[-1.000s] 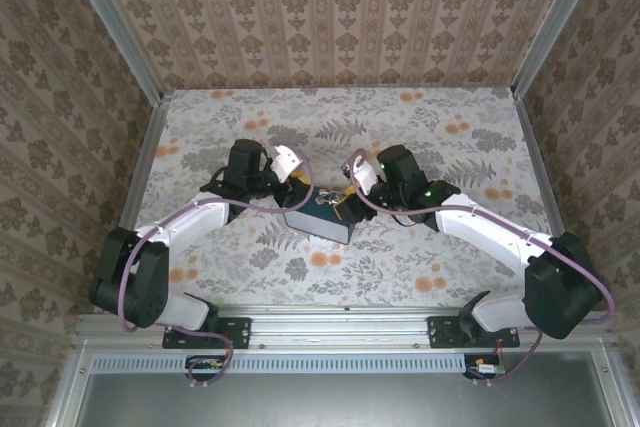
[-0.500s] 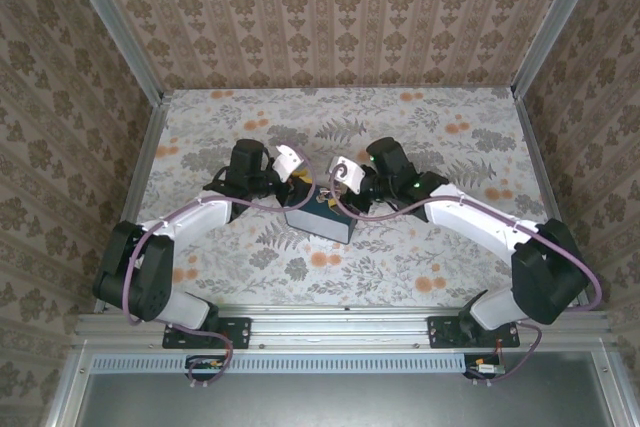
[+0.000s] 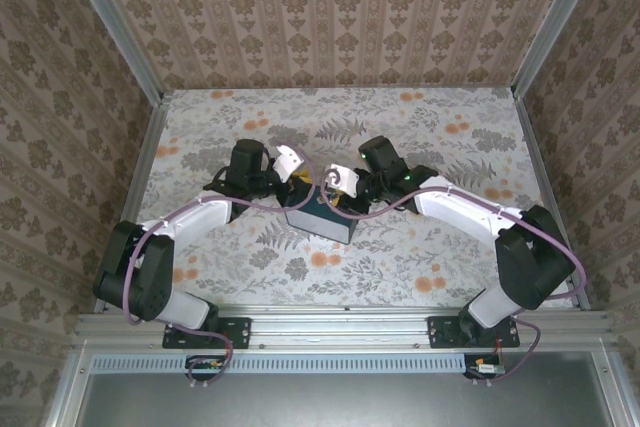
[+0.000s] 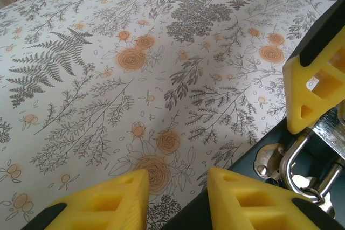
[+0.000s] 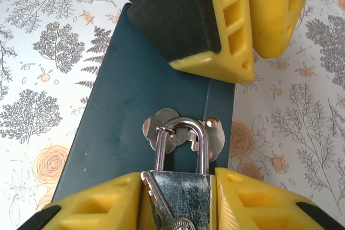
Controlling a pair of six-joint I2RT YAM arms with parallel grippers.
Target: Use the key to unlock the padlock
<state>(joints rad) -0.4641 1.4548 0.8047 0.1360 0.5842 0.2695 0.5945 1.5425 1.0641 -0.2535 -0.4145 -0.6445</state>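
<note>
Right gripper (image 5: 180,187) clamps the padlock (image 5: 188,189), hung on the hasp (image 5: 215,133) of a teal box (image 5: 140,95), with the key (image 5: 161,203) lying loose across its face. Left gripper (image 4: 175,179) straddles the box's edge; its grip cannot be told. Any tug risks dragging the box, key unused.

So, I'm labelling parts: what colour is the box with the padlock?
The box is dark teal-blue; the right wrist view shows it best.
</note>
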